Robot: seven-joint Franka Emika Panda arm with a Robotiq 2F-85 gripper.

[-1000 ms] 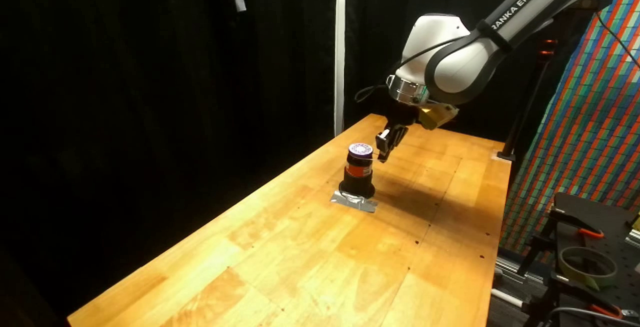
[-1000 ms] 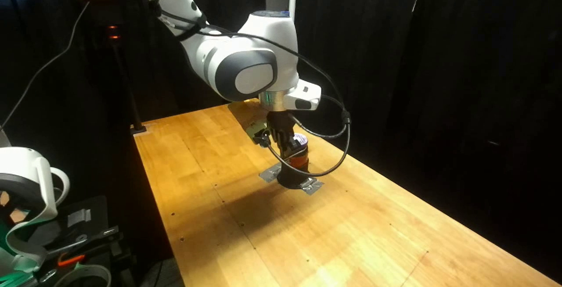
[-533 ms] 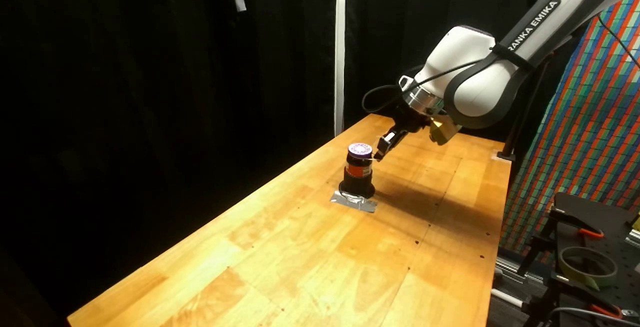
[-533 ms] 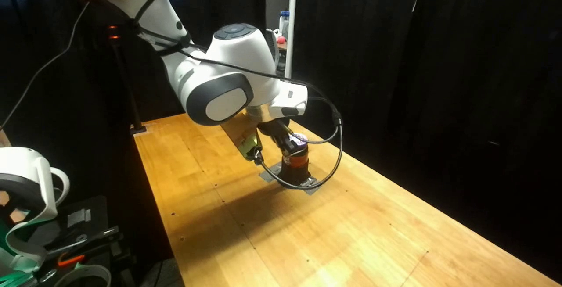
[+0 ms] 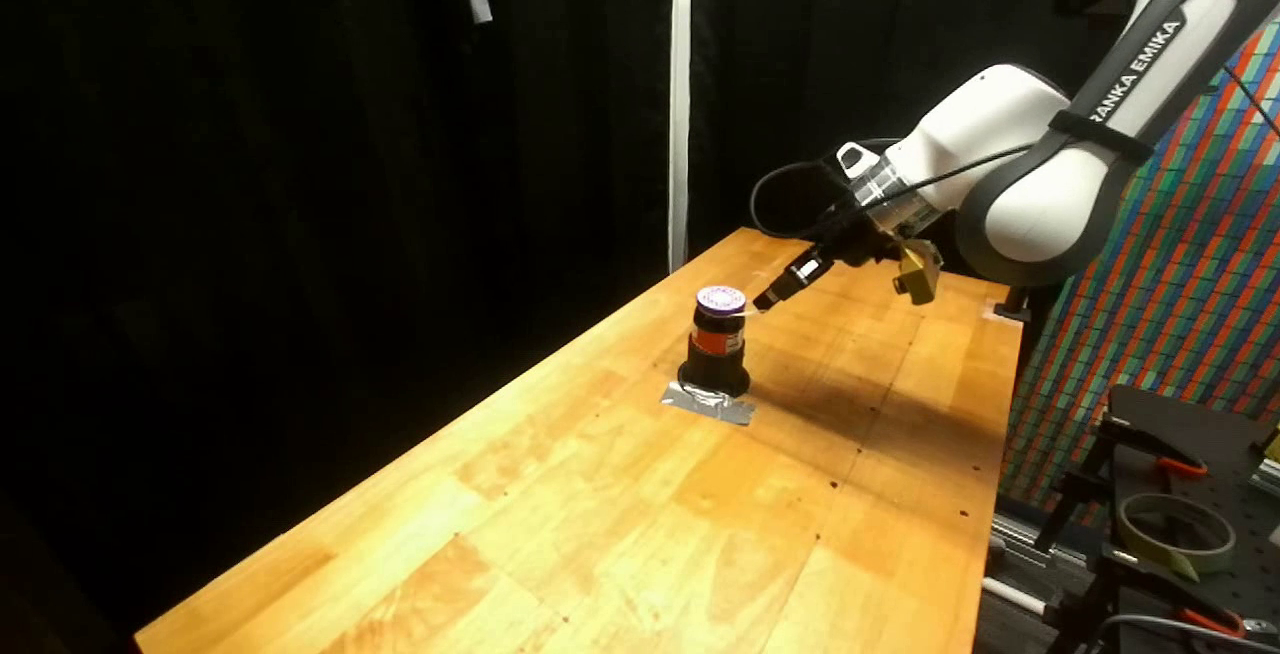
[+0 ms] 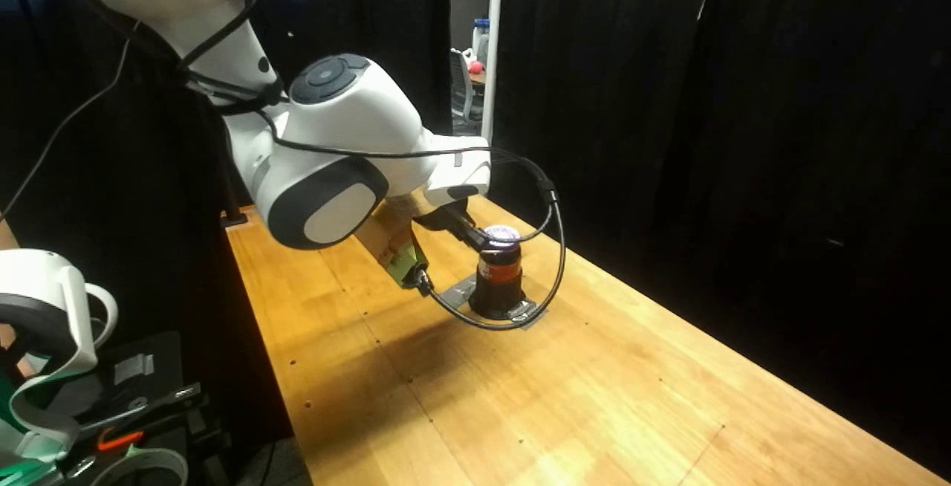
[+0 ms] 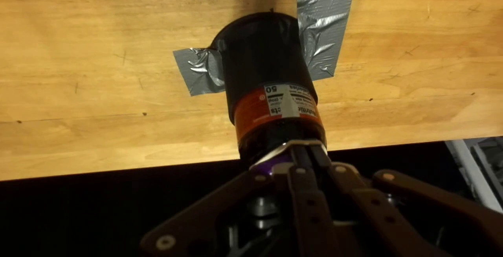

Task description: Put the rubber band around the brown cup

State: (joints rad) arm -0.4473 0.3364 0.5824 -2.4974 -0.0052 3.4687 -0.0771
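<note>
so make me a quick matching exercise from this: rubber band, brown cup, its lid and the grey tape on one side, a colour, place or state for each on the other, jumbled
1 rubber band
2 brown cup
3 lid
4 grey tape

a stuck to the tabletop at the black base
b running between the gripper and the lid
c purple edge, patterned top
d upright, with an orange label

Pairs: 1-b, 2-d, 3-c, 4-a

The counter (image 5: 620,504) is pale wood with dark spots (image 5: 834,485). On it stand an upright black holder (image 7: 261,56), grey tape (image 7: 328,21) at two sides, and, at a corner, a pole's foot (image 6: 233,219).
</note>
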